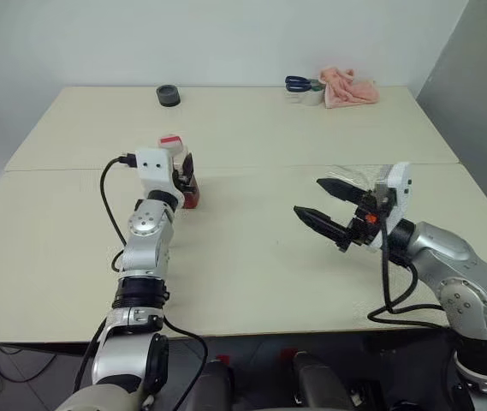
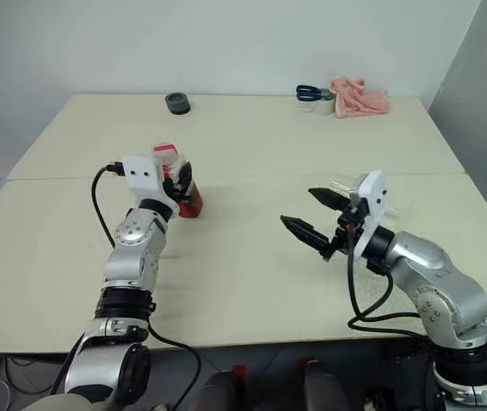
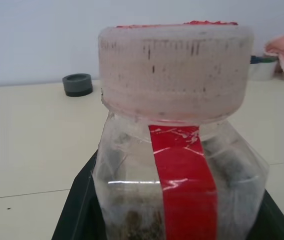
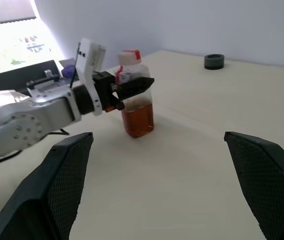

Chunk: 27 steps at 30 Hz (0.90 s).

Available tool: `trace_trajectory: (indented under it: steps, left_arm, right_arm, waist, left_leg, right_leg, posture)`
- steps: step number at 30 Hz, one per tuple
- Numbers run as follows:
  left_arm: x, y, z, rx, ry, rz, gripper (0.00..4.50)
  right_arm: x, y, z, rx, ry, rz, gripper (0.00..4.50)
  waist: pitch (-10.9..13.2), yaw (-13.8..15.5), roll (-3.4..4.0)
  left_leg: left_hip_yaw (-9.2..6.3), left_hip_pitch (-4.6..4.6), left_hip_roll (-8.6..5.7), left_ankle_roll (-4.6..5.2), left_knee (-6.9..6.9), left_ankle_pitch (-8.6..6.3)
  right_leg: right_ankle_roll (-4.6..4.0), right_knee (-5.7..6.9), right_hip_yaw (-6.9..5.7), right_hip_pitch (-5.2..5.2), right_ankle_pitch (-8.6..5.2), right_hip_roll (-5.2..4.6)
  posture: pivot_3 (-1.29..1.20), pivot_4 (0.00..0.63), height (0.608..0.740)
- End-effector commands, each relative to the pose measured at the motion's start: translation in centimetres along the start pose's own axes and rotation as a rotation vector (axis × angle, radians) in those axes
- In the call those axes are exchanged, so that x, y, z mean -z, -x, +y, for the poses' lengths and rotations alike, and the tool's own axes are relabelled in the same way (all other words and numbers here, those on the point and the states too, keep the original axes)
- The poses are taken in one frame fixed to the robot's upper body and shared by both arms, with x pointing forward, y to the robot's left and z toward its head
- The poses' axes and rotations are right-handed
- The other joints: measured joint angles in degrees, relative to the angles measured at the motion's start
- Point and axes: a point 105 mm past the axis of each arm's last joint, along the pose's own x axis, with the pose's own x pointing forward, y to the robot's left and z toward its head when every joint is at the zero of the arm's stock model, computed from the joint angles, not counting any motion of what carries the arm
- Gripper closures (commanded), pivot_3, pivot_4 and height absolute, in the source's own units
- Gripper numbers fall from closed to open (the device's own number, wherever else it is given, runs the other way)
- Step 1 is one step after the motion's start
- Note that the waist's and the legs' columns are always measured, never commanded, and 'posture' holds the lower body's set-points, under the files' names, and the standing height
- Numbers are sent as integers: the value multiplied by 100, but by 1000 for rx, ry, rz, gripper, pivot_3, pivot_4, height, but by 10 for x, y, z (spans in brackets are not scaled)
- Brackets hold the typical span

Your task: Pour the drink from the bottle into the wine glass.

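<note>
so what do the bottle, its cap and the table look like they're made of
Bottle: clear, glossy, probably thin plastic; the amber drink shows through its creased walls.
Cap: ridged, matte, likely plastic, red on top.
Table: smooth matte beige board, perhaps laminate, with a visible seam.

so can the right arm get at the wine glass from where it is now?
Probably yes. The right gripper is open and the wine glass stands just behind it on the table, nothing between them. The left gripper is shut on the bottle, well off to the side.
</note>
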Motion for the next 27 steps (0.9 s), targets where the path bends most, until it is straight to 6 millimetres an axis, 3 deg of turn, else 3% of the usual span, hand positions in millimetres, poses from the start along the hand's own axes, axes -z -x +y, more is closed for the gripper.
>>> trace_trajectory:
  steps: [1, 7, 9, 17, 27]
  left_arm:
    - [-37, -7, -47, 216, 24, -91, 2770]
    - [-52, 18, -118, 646, -69, -106, 2770]
    - [-52, 29, -134, 753, -111, -113, 2770]
    - [-55, 40, -148, 857, -101, -136, 2770]
    - [-56, 40, -154, 873, -88, -145, 2770]
  right_arm:
    - [-14, -11, -10, 57, 65, -56, 0]
    - [-29, -30, -17, 133, 61, -133, 0]
    - [-31, -32, -15, 128, 62, -142, 0]
    - [-35, -29, -12, 122, 42, -162, 0]
    - [-42, -37, 11, 4, -30, -172, 0]
  waist:
    - [0, 5, 0]
    - [1, -4, 1]
    - [1, -8, 3]
    - [2, -7, 3]
    - [2, -7, 3]
  left_leg:
    - [-2, -2, 0, 0, 1, 0]
    - [-41, -25, -2, -3, 0, 2]
    - [-55, -45, -1, -5, 0, 3]
    - [-75, -51, -2, -5, 7, 5]
    - [-82, -57, -5, -5, 7, 5]
  right_leg:
    - [0, -1, -3, 0, 0, 0]
    - [-4, 0, -43, -5, 1, -7]
    - [-7, 4, -57, -21, 0, -7]
    - [-11, 11, -73, -21, 0, -7]
    - [-11, 9, -78, -21, 0, -8]
  posture:
    - [0, 150, 740]
    - [0, 150, 740]
    - [0, 150, 740]
    - [0, 150, 740]
    - [0, 150, 740]
